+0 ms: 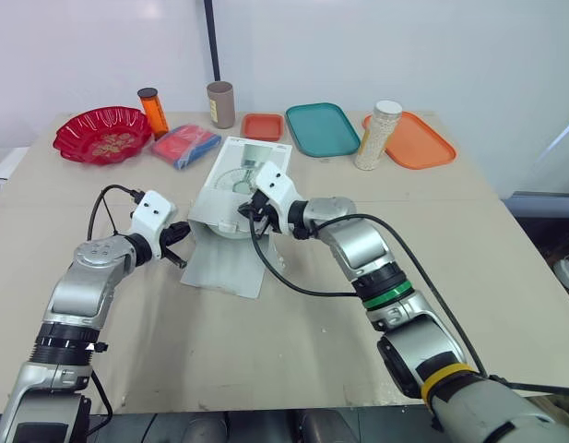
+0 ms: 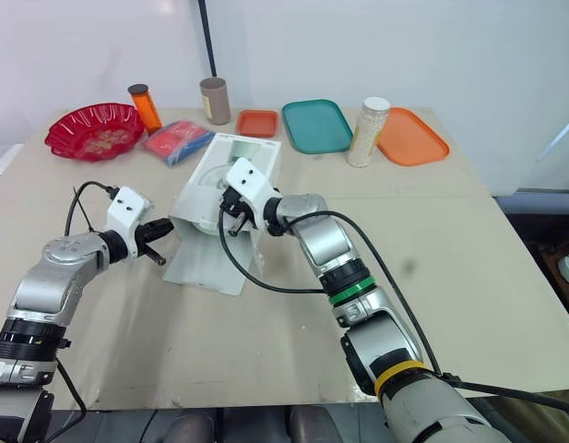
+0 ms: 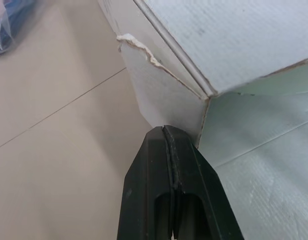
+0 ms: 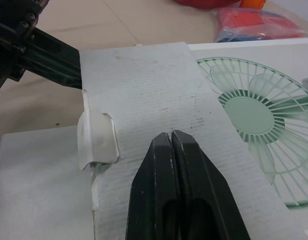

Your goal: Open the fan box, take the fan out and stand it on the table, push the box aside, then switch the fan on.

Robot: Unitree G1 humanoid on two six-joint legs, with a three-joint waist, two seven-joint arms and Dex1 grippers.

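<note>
The fan box sits in the middle of the table with its front flap folded down onto the table, so the opening step looks nearly done and the fan itself is not yet out. The left end effector has its fingers pressed together on nothing, its tip just beside the box's near left corner. The right end effector is likewise closed and empty, with its tip seemingly against the box's top panel. The next move probably calls for spreading one end effector and reaching into the open front, while the other steadies the box against sliding.
</note>
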